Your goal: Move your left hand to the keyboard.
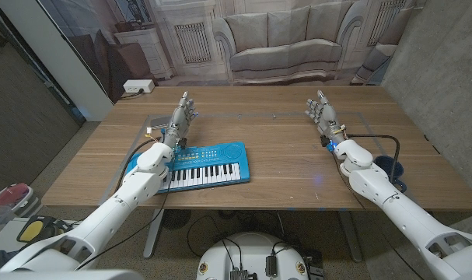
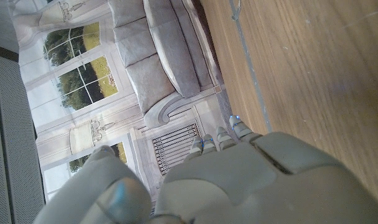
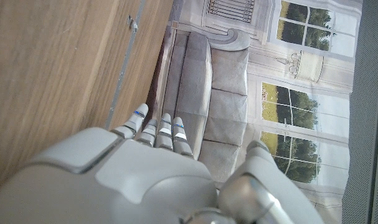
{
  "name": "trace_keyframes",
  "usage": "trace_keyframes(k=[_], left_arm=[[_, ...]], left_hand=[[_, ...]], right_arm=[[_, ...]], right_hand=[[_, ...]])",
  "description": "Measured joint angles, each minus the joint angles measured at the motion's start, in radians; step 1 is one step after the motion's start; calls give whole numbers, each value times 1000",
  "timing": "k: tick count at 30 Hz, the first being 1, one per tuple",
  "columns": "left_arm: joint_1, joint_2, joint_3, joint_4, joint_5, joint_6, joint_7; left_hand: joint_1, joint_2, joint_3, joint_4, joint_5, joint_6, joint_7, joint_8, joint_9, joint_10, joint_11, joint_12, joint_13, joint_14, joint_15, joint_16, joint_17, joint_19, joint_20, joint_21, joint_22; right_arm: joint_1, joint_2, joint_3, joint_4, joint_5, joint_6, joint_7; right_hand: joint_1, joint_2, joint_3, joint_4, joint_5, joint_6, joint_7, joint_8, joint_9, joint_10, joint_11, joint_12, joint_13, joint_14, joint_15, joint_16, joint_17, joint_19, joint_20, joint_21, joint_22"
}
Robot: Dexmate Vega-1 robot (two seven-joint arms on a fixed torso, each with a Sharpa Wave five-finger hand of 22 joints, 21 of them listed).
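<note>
Head view: left hand (image 1: pixel 183 113) fingers spread, holding nothing, beyond blue keyboard (image 1: pixel 204 164); right hand (image 1: pixel 323 111) likewise spread.

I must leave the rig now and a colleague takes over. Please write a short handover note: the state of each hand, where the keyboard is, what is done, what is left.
Left hand: open, holds nothing, fingers pointing away from the robot, beyond the far edge of the keyboard.
Right hand: open, holds nothing, on the right side of the table, far from the keyboard.
Keyboard: small, blue, near the table's front edge; the left forearm crosses over its left end.
Done: nothing yet; the left hand is not on the keys.
Left: bring the left hand back onto the keyboard.
</note>
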Motion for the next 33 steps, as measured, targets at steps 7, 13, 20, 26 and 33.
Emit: trace_keyframes(k=[7, 13, 20, 26, 33], left_arm=[[27, 6, -6, -41, 0, 4, 23], [49, 11, -12, -67, 0, 5, 37], [65, 19, -18, -91, 3, 1, 46], [77, 31, -23, -112, 6, 1, 53], [98, 46, -37, -138, 5, 2, 61]], left_hand=[[0, 0, 0, 0, 0, 0, 0, 0, 0, 0, 0, 0, 0, 0, 0, 0, 0, 0, 0, 0, 0], [4, 4, 0, 0, 8, 4, -4, 0, 0, 0, 0, 7, 0, 0, 0, 0, 0, 0, 0, -3, 0], [8, 8, 0, 0, 8, 15, -3, 8, 0, 6, -6, 7, 0, 0, 0, 8, 0, 0, 0, -5, 0], [13, 13, 0, 0, 8, 15, -3, 8, 0, 6, -6, 7, 0, 0, 0, 8, 0, 0, 0, -8, 0], [20, 20, 0, 0, 9, 32, -6, 8, 0, 26, -11, 15, 0, 0, 0, 8, 0, 0, 0, -12, 0]], right_arm=[[-13, -7, 3, -11, 5, -3, 3], [-22, -11, 4, -22, 6, -3, 3], [-33, -16, 7, -38, 3, 6, 0], [-42, -18, 11, -49, 2, 15, -3], [-48, -23, 12, -61, -5, 18, -10]], right_hand=[[0, 0, 0, 0, 0, 0, 0, 0, 0, 0, 0, 0, 0, 0, 0, 0, 0, 0, 0, 0, 0], [0, 0, 0, 0, 0, 0, 0, 0, 0, 3, -4, 0, 0, 0, 0, 0, 0, 0, 0, 0, 0], [0, 0, 0, 0, 0, 0, 0, 0, 0, 3, -4, 0, 0, 0, 0, 0, 0, 1, 0, 0, 0], [0, 0, 0, 0, 0, 0, 0, 0, 0, 3, -4, 0, 0, 0, 0, 0, 0, 4, -4, -4, 0], [0, 0, 0, 0, 0, 0, 0, 0, 0, 3, -4, 0, 0, 0, 0, 0, 0, 4, -4, -7, 0]])
